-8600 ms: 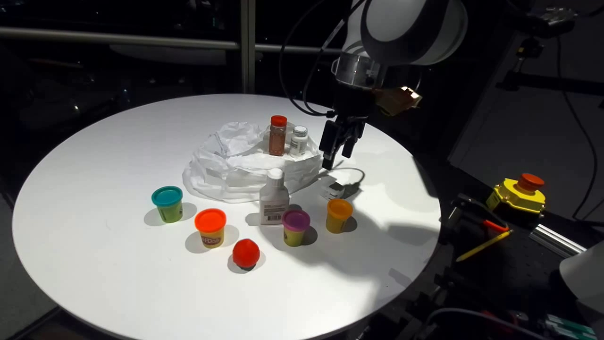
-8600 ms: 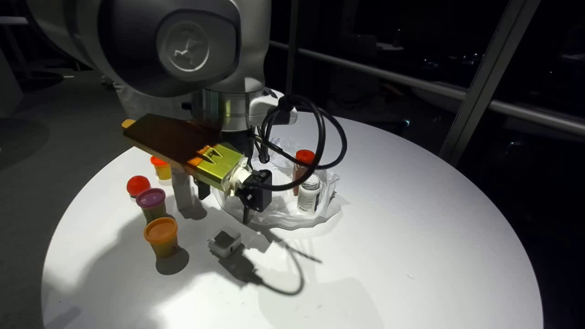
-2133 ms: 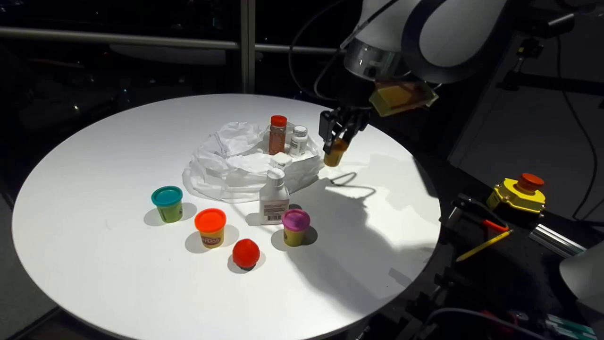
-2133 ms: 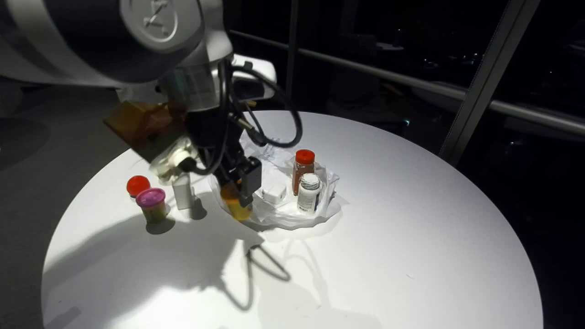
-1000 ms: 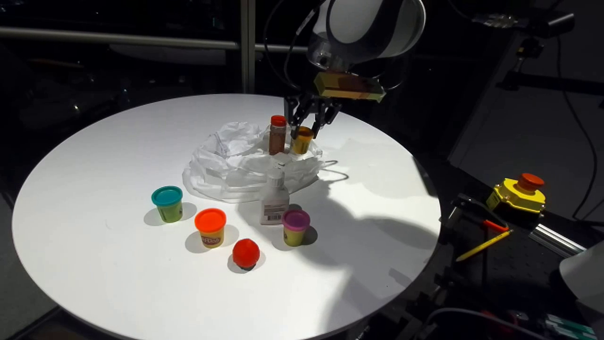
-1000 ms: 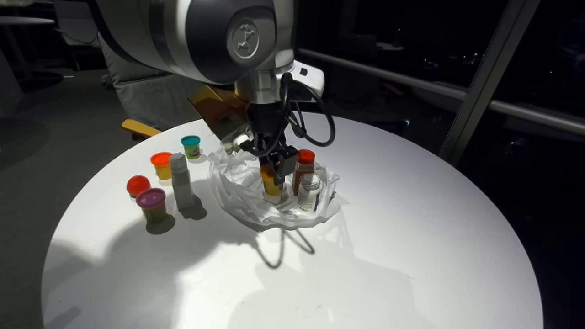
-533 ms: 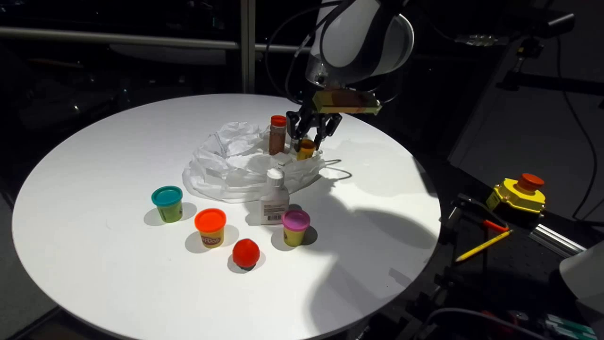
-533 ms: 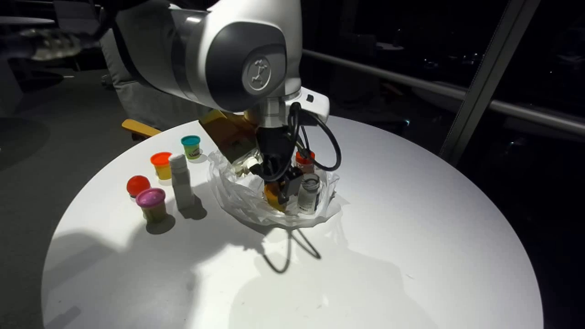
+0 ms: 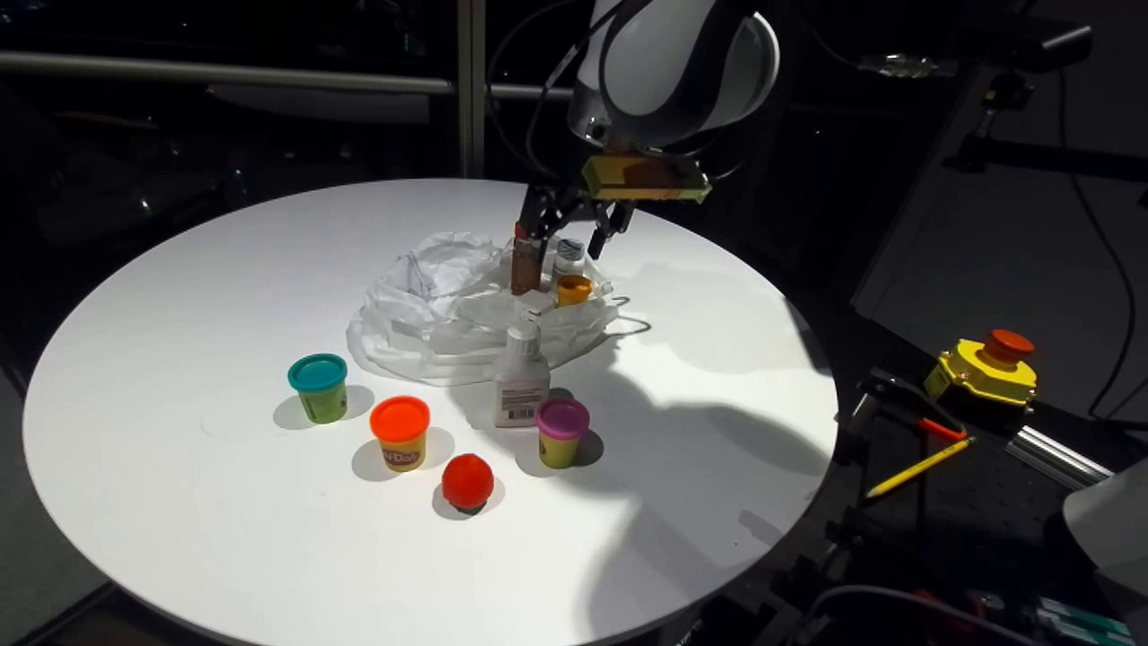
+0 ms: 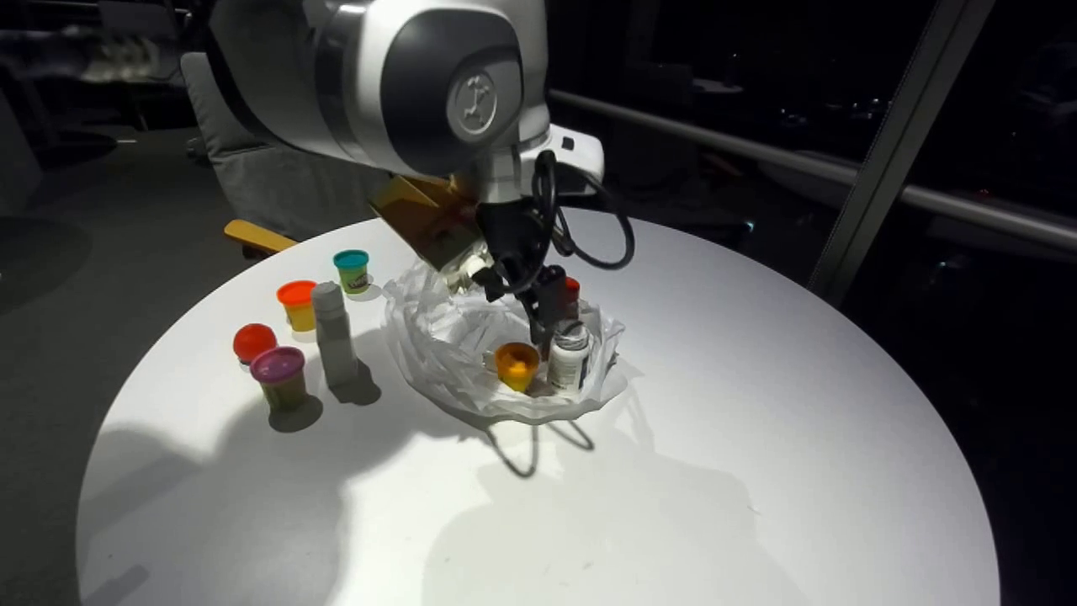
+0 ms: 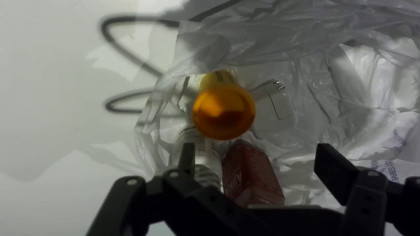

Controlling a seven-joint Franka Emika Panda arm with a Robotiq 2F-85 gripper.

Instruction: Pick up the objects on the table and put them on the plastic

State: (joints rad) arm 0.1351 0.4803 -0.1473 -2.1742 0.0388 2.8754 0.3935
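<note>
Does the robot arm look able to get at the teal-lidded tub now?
Probably yes: the open gripper holds nothing and the teal-lidded tub stands apart, but the gripper should first rise clear of the red-capped bottle.

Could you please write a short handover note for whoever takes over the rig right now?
Gripper: open, holding nothing, over the plastic.
Done: orange-lidded cup, small white bottle, red-capped jar and small white block are on the plastic.
Left to move, all on the table: purple-lidded cup, red ball, orange-red-lidded cup, teal-lidded cup and tall white bottle.
Care: the gripper looks close to the red-capped jar, so lifting straight up first seems prudent.
</note>
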